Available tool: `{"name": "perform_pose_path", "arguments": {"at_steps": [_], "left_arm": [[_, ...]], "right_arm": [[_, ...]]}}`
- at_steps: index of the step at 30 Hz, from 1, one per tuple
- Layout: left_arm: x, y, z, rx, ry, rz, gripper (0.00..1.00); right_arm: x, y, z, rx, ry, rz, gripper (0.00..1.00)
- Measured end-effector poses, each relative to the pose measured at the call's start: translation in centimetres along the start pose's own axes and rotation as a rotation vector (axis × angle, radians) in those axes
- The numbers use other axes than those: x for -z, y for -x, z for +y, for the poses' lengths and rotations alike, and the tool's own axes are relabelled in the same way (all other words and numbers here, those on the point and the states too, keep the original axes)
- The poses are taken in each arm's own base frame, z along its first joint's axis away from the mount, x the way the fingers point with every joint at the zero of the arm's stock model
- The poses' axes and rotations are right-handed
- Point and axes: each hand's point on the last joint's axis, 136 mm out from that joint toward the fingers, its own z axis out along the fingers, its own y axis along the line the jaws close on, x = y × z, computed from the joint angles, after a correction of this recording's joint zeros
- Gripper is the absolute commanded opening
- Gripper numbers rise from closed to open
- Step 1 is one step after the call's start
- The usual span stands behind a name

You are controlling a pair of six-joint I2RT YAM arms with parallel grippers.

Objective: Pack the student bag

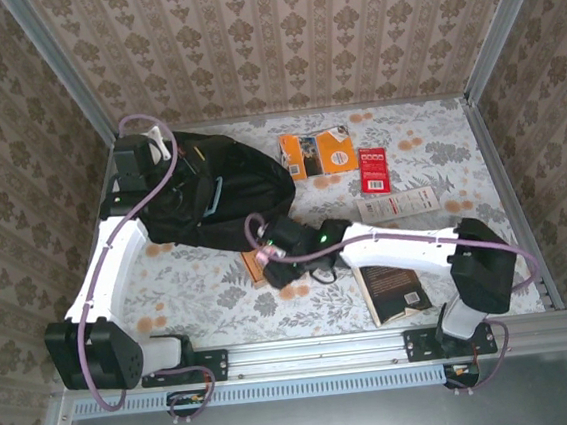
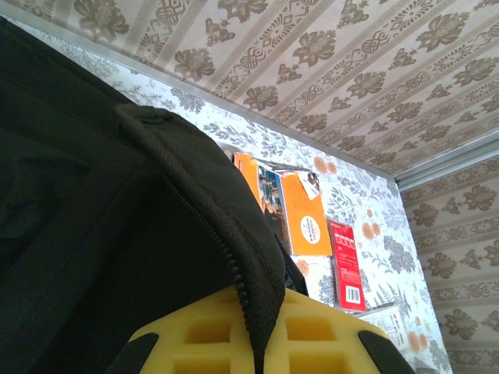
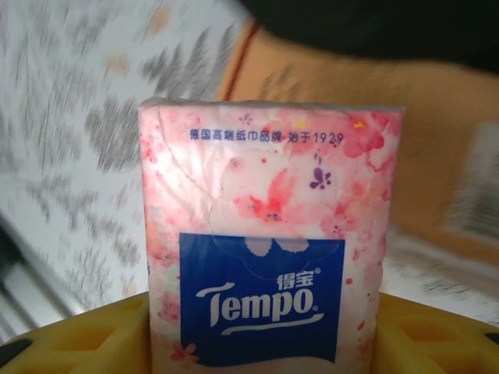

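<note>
Left wrist view: my left gripper (image 2: 261, 339) is closed tight on the zippered rim of the student bag (image 2: 117, 234), with the black fabric pinched between the yellow pads (image 2: 195, 335). I read this as a hold on the bag's mouth, so it gapes and does not slide while the other arm loads it. Top external: the bag lies at the far left of the table (image 1: 201, 291), with the left arm reached out over its far-left corner. Right wrist view: my right gripper (image 3: 265, 343) has its fingers (image 3: 437, 335) at a middling gap, one on either side of a pink flowered Tempo tissue pack (image 3: 269, 234) standing upright between them. I take it as gripped, though the pack hides the pad faces. The background there is blurred. From above, this gripper sits just off the bag's near edge, over a brown book (image 1: 252, 268). Judgement: the tissues are the item in hand, bound for the opening. An orange book (image 1: 318, 152), red booklet (image 1: 373, 171) and dark book (image 1: 392, 290) lie loose on the table, not yet packed.
</note>
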Motion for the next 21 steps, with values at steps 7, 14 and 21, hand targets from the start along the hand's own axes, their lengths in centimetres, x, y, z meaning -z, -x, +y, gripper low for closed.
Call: {"name": "perform_pose_path", "arguments": {"at_steps": [7, 14, 21], "left_arm": [[-0.3, 0.2, -0.9, 0.077, -0.044, 0.018, 0.0], [1.0, 3.4, -4.2, 0.109, -0.117, -0.035, 0.0], [3.3, 5.9, -7.2, 0.117, -0.183, -0.099, 0.0]], "right_arm": [[2.9, 4.1, -5.5, -0.243, 0.027, -0.117, 0.59], [9.6, 10.3, -5.4, -0.265, 0.093, -0.289, 0.59], [18.9, 15.3, -5.8, -0.249, 0.113, -0.492, 0.6]]}}
